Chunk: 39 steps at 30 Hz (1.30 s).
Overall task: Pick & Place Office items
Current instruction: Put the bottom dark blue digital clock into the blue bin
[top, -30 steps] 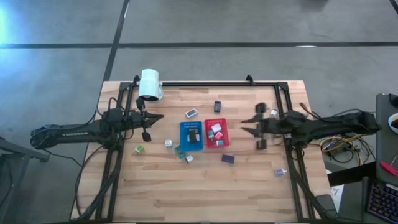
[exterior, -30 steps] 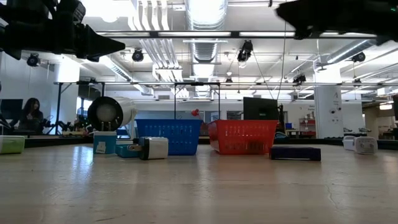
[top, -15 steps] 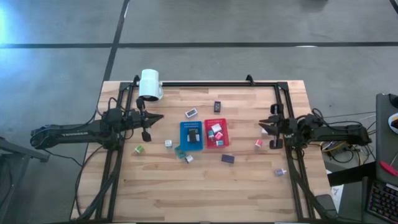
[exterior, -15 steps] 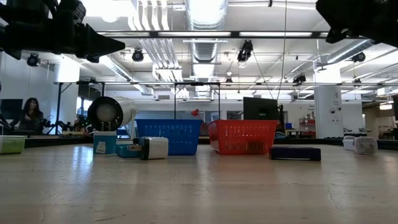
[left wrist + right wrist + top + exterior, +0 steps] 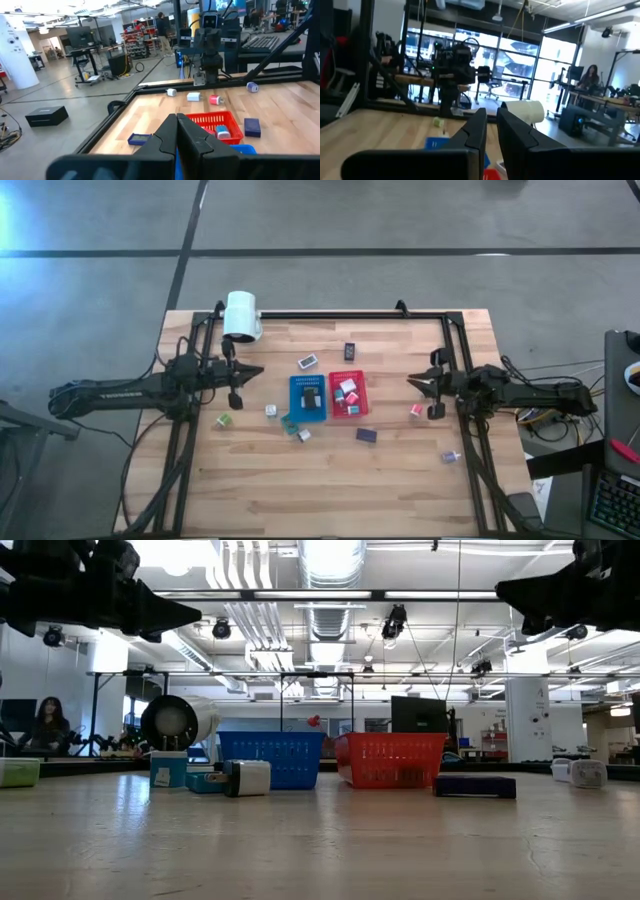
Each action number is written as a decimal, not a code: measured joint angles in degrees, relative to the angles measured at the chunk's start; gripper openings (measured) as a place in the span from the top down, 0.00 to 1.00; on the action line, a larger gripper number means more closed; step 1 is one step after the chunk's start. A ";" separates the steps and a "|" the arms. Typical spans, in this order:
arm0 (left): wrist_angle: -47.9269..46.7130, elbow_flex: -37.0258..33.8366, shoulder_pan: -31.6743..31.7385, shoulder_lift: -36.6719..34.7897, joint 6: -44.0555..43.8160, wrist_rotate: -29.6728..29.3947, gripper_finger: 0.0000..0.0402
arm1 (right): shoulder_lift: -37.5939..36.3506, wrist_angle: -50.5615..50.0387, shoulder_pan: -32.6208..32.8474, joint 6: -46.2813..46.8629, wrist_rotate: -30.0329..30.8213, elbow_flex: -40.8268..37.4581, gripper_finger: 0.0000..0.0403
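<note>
Office items lie scattered across the middle of the wooden desk (image 5: 400, 480), and some sit in two small trays at its centre. From the left in the high view: a green block (image 5: 224, 420) just beside the left frame rail, a white cube (image 5: 270, 410), a teal piece (image 5: 290, 423) touching a white block (image 5: 303, 435), and a blue-and-white flat piece (image 5: 308, 362) farther back. The blue tray (image 5: 295, 385) holds one dark item (image 5: 311, 398); the red tray (image 5: 360, 380), touching it on the right, holds about three small pieces, white, teal and pink. Behind the trays lies a small black block (image 5: 349, 351), in front of them a dark blue block (image 5: 366, 435). Farther right are a pink-red piece (image 5: 416, 411) and a white piece (image 5: 439, 360) beside the right rail, and a small pale clip (image 5: 451, 456) toward the front right.

A white cylindrical lamp head (image 5: 241, 315) stands at the back left corner, close to the left arm. A black frame (image 5: 330, 314) runs along the back and both sides, hemming in the working area; the front half of the desk has open room.

The left tool (image 5: 236, 393) hangs above the desk left of the blue tray, fingers pressed together and holding nothing. The right tool (image 5: 430, 402) hovers by the right rail just beside the pink-red piece, its fingers (image 5: 477, 131) nearly closed with a narrow gap and nothing between them
</note>
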 joint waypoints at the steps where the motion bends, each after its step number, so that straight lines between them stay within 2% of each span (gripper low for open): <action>1: 0.00 0.00 0.00 0.17 0.10 0.05 0.97 | 0.25 -0.07 -0.04 -0.09 -0.09 0.00 0.91; 5: -0.01 0.02 0.00 1.10 2.23 1.74 0.97 | 0.84 -0.35 -0.22 0.03 -1.17 -0.07 0.91; 16: 0.13 0.39 0.02 3.88 4.51 1.34 0.97 | 0.93 -3.03 -1.92 1.11 -1.32 -0.09 0.91; 22: 2.81 0.42 0.02 4.24 5.43 1.06 0.97 | 1.66 -3.16 -2.41 1.58 -1.30 -0.20 0.91; 39: 3.03 0.37 0.04 4.67 6.34 1.00 0.97 | 3.42 -2.37 -2.40 1.34 -1.27 -0.15 0.91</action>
